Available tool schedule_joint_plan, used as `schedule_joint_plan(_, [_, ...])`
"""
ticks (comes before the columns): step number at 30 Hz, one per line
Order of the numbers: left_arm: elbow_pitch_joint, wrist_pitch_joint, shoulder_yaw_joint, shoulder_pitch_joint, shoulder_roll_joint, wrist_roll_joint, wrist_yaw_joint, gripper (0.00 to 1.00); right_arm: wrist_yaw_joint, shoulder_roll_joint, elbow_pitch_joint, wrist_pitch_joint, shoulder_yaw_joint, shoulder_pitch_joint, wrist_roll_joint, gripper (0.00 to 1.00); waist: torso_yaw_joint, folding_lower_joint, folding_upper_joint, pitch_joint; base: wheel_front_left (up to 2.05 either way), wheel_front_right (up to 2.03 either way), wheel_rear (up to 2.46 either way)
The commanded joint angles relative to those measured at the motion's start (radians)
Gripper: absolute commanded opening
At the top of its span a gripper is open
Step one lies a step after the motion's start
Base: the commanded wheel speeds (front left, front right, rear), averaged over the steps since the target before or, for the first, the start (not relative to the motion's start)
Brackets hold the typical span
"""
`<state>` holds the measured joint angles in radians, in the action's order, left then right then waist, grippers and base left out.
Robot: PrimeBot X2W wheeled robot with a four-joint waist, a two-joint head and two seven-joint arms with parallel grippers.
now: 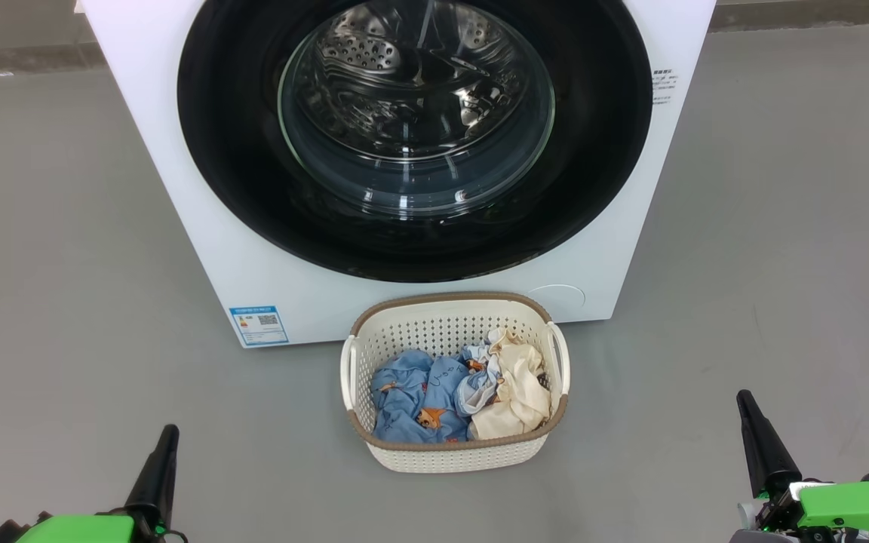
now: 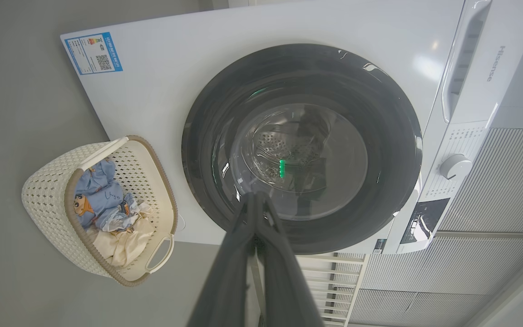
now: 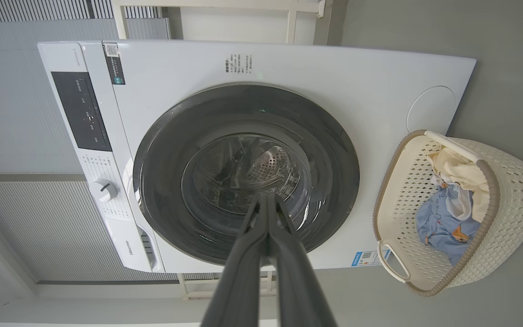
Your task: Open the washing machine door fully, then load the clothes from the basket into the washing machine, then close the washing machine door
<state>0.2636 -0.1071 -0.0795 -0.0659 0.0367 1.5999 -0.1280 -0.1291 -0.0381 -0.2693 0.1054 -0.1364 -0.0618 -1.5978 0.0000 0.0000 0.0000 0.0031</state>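
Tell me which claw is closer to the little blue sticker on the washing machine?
Left. The left claw is just on the robot's side of the blue sticker, slightly to its left. The right claw is far off on the other side, beyond the basket.

This looks like a bare laundry corner set up in a lab or test room rather than a home. A white washing machine (image 1: 314, 305) stands alone on a smooth grey floor (image 1: 50, 302). A small basket (image 1: 449, 458) of clothes (image 1: 412, 400) sits right in front of it. Behind it run pale ribbed wall panels (image 2: 506, 181) and a white metal frame (image 3: 291, 27).
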Motion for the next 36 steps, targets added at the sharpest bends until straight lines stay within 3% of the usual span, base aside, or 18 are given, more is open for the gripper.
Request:
schedule_joint_plan(1, [-0.019, -0.006, -0.034, -0.042, 0.013, 0.009, -0.003, 0.00, -0.002, -0.012, 0.025, 0.008, 0.023, -0.046, -0.011, 0.00, 0.000, 0.0000, 0.0000, 0.000, 0.00, 0.00, 0.00])
schedule_joint_plan(27, [-0.019, -0.006, -0.034, -0.042, 0.013, 0.009, -0.003, 0.00, -0.002, -0.012, 0.025, 0.008, 0.023, -0.046, -0.011, 0.00, 0.000, 0.0000, 0.0000, 0.000, 0.00, 0.00, 0.00])
schedule_joint_plan(28, [0.003, 0.000, 0.001, 0.001, 0.000, 0.000, 0.000, 1.00, 0.000, 0.001, -0.003, 0.000, 0.000, 0.001, 0.000, 1.00, 0.000, 0.0000, 0.0000, 0.000, 0.00, 0.00, 0.00])
schedule_joint_plan(36, [0.012, 0.006, 0.001, 0.011, -0.008, -0.004, 0.000, 1.00, 0.000, 0.003, -0.017, -0.012, 0.014, 0.004, 0.014, 1.00, 0.000, 0.0019, 0.0000, -0.001, 0.00, 0.00, 0.00])
